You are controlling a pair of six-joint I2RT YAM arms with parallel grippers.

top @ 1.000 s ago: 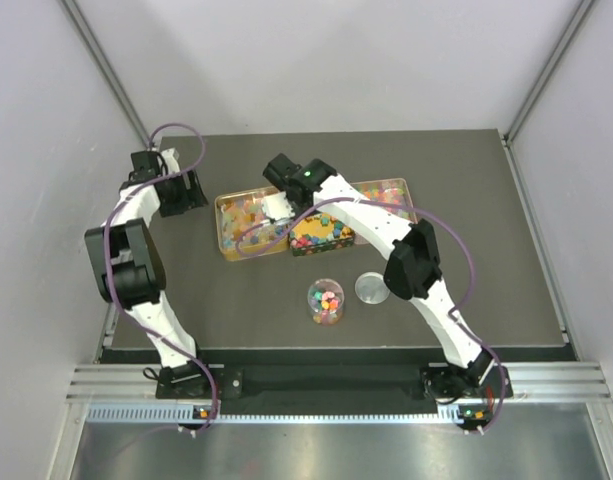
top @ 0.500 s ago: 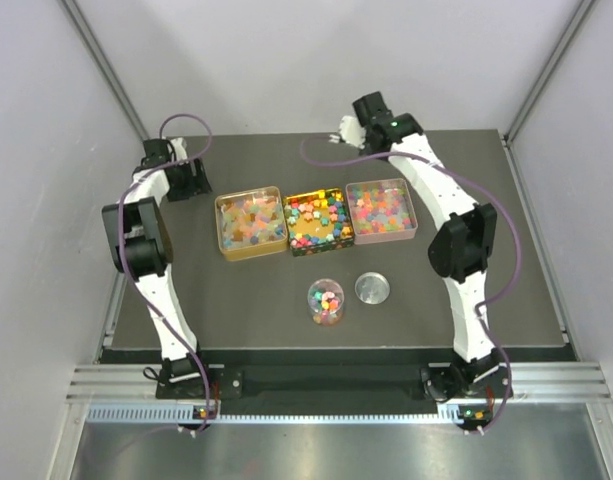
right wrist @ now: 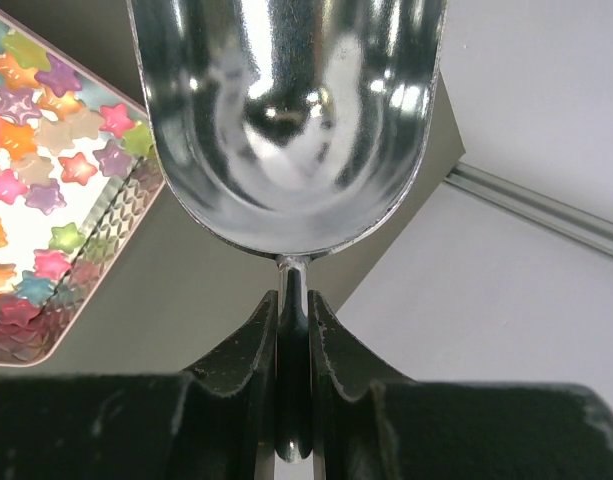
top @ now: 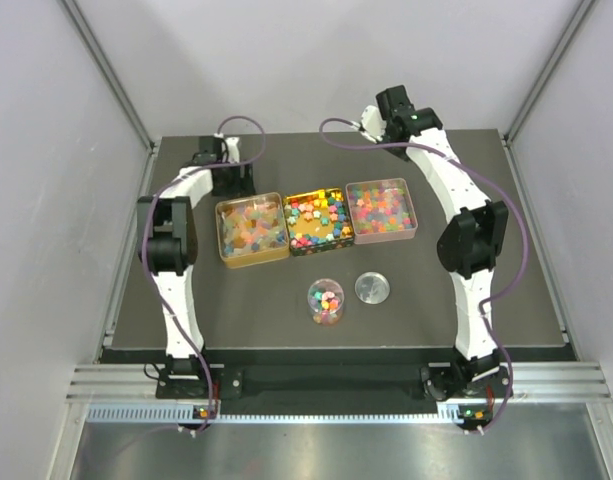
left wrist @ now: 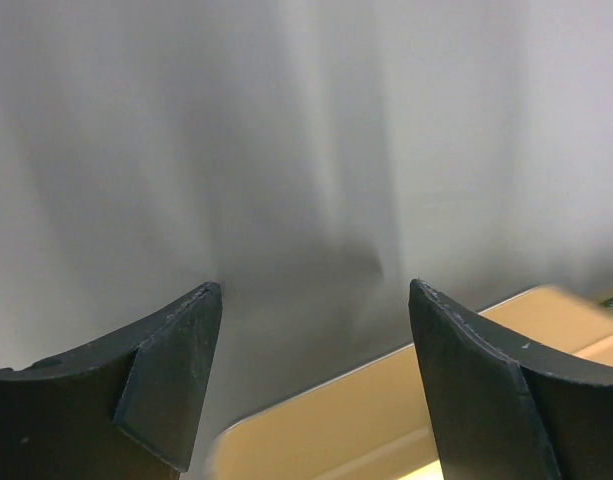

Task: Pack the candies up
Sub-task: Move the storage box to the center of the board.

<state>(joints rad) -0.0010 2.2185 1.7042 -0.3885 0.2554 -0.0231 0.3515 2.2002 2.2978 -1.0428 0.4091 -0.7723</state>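
The candies (top: 382, 208) fill three trays in a row: a gold left tray (top: 225, 238), a gold middle tray (top: 319, 246) and a pink right tray (top: 416, 214). A clear jar (top: 326, 301) in front holds a few candies. My right gripper (top: 378, 123) is at the back of the table, shut on the handle of an empty metal scoop (right wrist: 286, 110). In the right wrist view it (right wrist: 294, 300) holds the scoop beside star-shaped candies (right wrist: 46, 200). My left gripper (top: 233, 183) is open and empty behind the left tray. The left wrist view shows it (left wrist: 314, 300) low beside that tray's outer wall.
A round silver lid (top: 372, 288) lies right of the jar. Grey walls close in the back and both sides of the dark table (top: 236, 310). A purple cable loops over each arm.
My right arm has swung from over the trays to the back right with the scoop. My left arm has moved right, toward the back of the left tray.
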